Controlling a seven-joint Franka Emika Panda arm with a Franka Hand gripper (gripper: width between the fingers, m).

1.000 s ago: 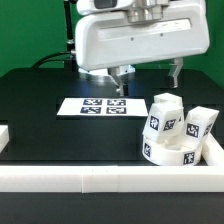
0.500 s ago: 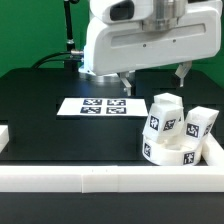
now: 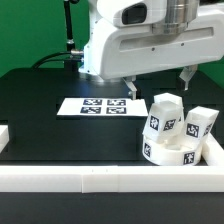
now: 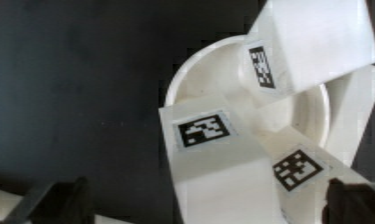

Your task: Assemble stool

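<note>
The white round stool seat (image 3: 171,154) lies at the exterior view's right, against the border rail. Three blocky white legs with black-and-white tags rest on it: two (image 3: 163,114) nearer the middle, one (image 3: 199,124) further right. My gripper (image 3: 160,82) hangs open above and just behind them, holding nothing. In the wrist view the seat's curved rim (image 4: 205,68) shows under three tagged legs. The dark fingertips (image 4: 59,201) stand wide apart on either side of the near leg, with the gripper (image 4: 205,205) open.
The marker board (image 3: 97,106) lies flat on the black table behind the stool parts. A long white border rail (image 3: 100,179) runs along the front edge and turns up the right side (image 3: 214,150). A short rail piece (image 3: 4,138) sits at the left.
The gripper has shifted toward the exterior view's right and slightly lower, closer to a spot over the legs. It stayed open. The stool parts have not moved.
</note>
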